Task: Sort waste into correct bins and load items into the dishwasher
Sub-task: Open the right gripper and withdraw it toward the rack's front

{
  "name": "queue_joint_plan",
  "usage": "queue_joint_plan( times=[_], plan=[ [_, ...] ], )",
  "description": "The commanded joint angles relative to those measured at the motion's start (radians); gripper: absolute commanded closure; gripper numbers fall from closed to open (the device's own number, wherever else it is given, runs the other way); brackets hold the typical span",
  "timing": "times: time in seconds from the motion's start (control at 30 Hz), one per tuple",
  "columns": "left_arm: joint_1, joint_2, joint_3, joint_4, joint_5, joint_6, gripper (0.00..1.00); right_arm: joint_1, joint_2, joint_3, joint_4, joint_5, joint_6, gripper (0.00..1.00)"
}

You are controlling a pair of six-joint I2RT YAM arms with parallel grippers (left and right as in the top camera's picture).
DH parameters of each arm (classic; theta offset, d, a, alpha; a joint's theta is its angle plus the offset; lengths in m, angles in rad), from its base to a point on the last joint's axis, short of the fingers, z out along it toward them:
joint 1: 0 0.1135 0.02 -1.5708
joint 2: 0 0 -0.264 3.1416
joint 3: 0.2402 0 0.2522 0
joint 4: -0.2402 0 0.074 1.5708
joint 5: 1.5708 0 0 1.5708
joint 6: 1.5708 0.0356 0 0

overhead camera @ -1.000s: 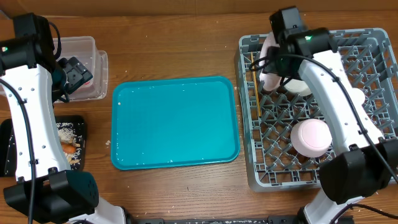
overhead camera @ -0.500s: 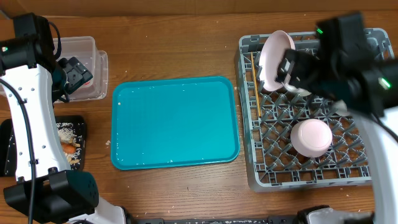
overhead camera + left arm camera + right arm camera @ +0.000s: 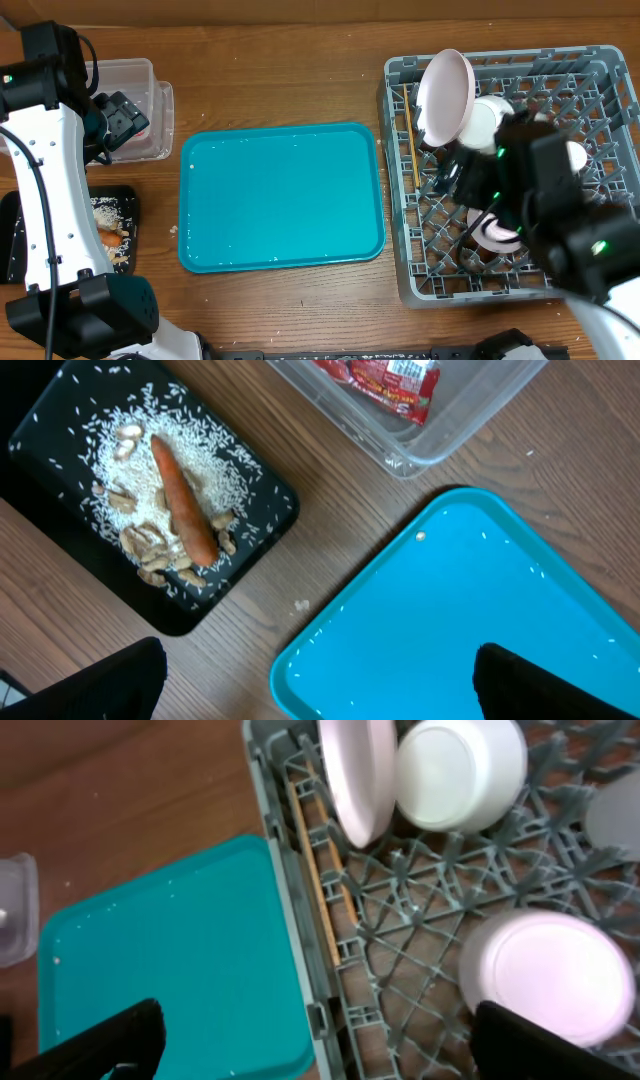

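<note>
The grey dish rack (image 3: pixel 400 250) stands at the right. In it a white plate (image 3: pixel 447 95) stands on edge, with a white bowl (image 3: pixel 487 118) beside it, an upturned bowl (image 3: pixel 495 228) and chopsticks (image 3: pixel 410 135) along the left wall. My right gripper (image 3: pixel 320 1045) is open and empty above the rack's left rim (image 3: pixel 265 780). The clear tub (image 3: pixel 135 95) holds the red wrapper (image 3: pixel 385 380). The black tray (image 3: pixel 250 540) holds rice, scraps and the carrot stick (image 3: pixel 182 500). My left gripper (image 3: pixel 320 690) is open and empty. The paper ball is out of view.
The teal tray (image 3: pixel 282 197) lies in the middle between the bins and the rack, with a few rice grains on it. A small white cup (image 3: pixel 575 155) sits at the rack's right side. My right arm hides part of the rack.
My right arm has drawn back from the plate at the rack's far side toward the rack's front. The plate stays standing in the rack. The left arm has not moved.
</note>
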Motion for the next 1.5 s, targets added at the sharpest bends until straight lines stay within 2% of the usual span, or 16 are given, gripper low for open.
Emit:
queue_joint_plan(
  times=[0.0,0.13,0.3,0.9,1.1,1.47],
  plan=[
    [0.000,-0.016,0.014,-0.002,-0.003,0.003,0.00,0.011,-0.065,-0.156,0.108,0.002,0.024,0.00],
    [0.000,-0.016,0.014,-0.002,-0.003,0.003,0.00,0.011,-0.047,-0.252,0.202,-0.031,0.026,0.00],
    [0.000,-0.016,0.014,-0.002,-0.003,0.003,0.00,0.011,0.005,-0.270,0.242,-0.031,0.026,0.00],
    [0.000,-0.016,0.014,-0.002,-0.003,0.003,0.00,0.011,0.177,-0.270,0.247,-0.030,0.026,0.00],
    [0.000,-0.016,0.014,-0.002,-0.003,0.003,0.00,0.011,0.173,-0.270,0.247,-0.030,0.026,0.00],
    [0.000,-0.016,0.014,-0.002,-0.003,0.003,0.00,-0.051,0.005,-0.270,0.232,-0.029,0.021,0.00]
  ],
)
